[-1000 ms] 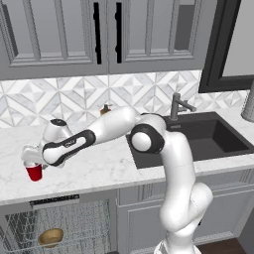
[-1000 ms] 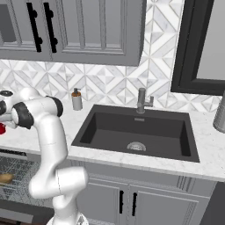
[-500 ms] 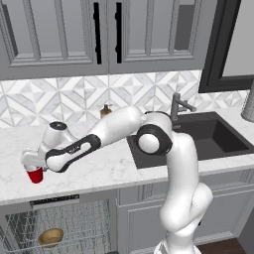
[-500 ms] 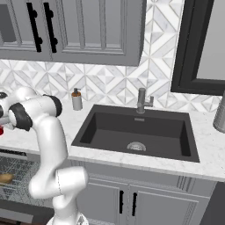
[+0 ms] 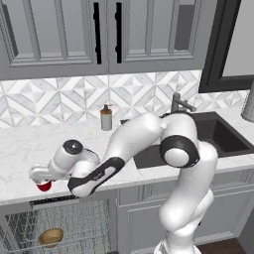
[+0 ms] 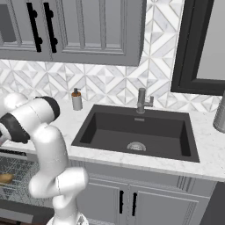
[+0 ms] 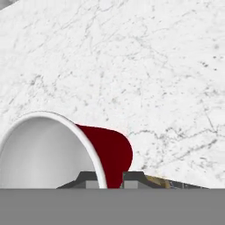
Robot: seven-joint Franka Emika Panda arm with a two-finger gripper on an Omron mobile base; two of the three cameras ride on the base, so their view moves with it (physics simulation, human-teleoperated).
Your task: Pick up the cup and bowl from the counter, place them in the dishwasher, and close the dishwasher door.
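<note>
My gripper (image 5: 42,180) (image 7: 112,178) is shut on the wall of the red cup (image 5: 44,186) (image 7: 115,151). The cup hangs tilted just over the front edge of the white marble counter (image 5: 20,149) (image 7: 154,66), and its white inside faces the hand camera. Below it the dishwasher (image 5: 54,200) stands open with its wire rack (image 5: 84,218) pulled out. The tan bowl (image 5: 51,237) (image 6: 4,178) lies in that rack. A dark slab under the rack looks like the lowered dishwasher door (image 6: 22,211).
A soap dispenser (image 5: 106,118) (image 6: 77,100) stands by the backsplash. Right of it lie the dark sink (image 5: 218,139) (image 6: 136,132) and faucet (image 5: 178,103) (image 6: 141,100). A grey canister (image 5: 248,101) stands far right. Upper cabinets hang above.
The arm has carried the cup lower and toward the counter's front edge, over the open rack. The bowl has stayed where it was.
</note>
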